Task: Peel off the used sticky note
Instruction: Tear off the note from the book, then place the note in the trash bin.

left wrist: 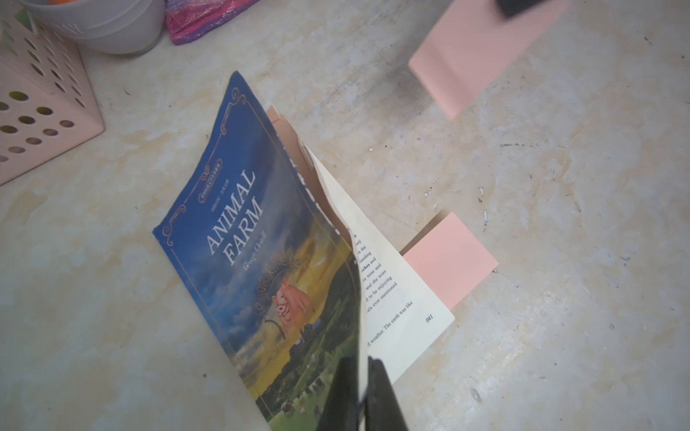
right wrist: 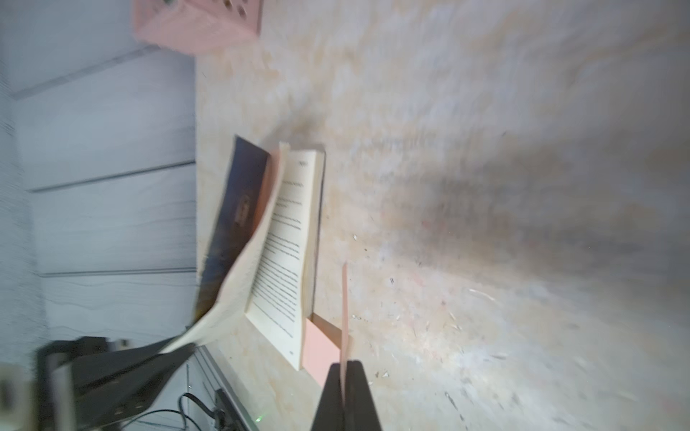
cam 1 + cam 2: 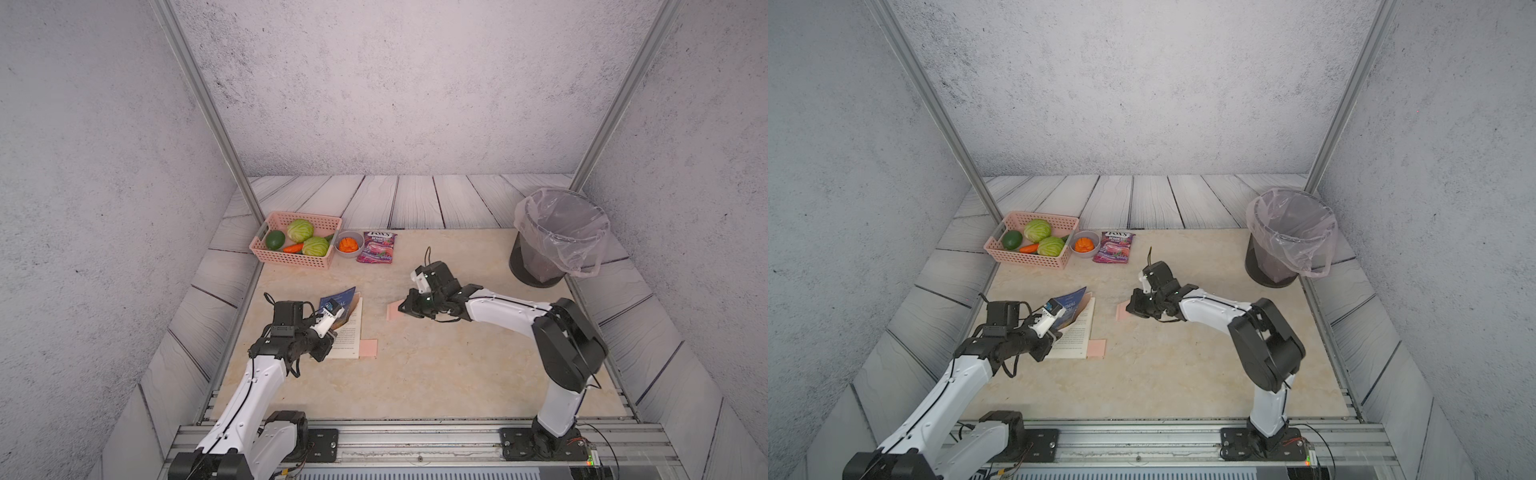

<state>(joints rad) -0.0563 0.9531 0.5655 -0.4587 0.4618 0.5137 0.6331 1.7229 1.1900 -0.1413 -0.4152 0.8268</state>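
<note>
Left gripper [image 1: 363,369] was closed on the lifted cover of the book [image 1: 239,239]; right gripper [image 2: 345,367] was pinched shut on a pink sticky note [image 1: 481,48], held clear of the table [image 3: 436,374] beside the book. A second note [image 3: 368,348] protruded from the open page.

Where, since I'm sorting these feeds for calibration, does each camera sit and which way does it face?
Top views: high above the base rail, looking down and forward over the table; left arm and right arm show.
Left wrist: on the left arm, looking along the left gripper, shut on the book.
Right wrist: on the right arm, looking past the right gripper, shut on a pink sticky note, toward the book.
Shared: both wrist views show the book and a second note.
</note>
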